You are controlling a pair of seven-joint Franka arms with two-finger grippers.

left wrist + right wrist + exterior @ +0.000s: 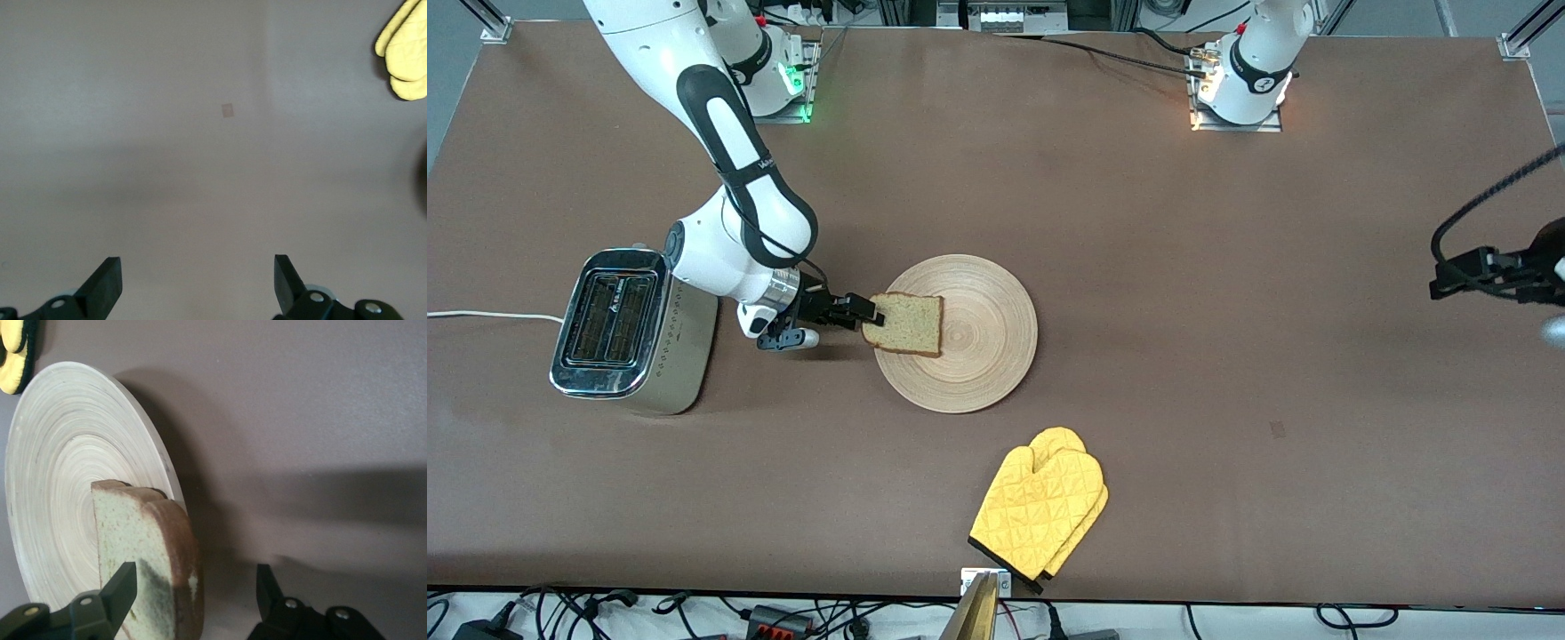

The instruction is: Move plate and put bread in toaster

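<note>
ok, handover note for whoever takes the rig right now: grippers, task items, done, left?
Right gripper: low at the edge of the round pale wooden plate, fingers open either side of the square light brown bread slice, not yet clamped.
Left gripper: open, moving over bare table at the left arm's end.
Bread lies on the plate, at the edge toward the toaster.
Chrome-topped cream toaster: at the right arm's end, slots empty.
Done: nothing confirmed beyond the approach to the bread.
Left: grip bread, lift, drop it in a slot.
</note>
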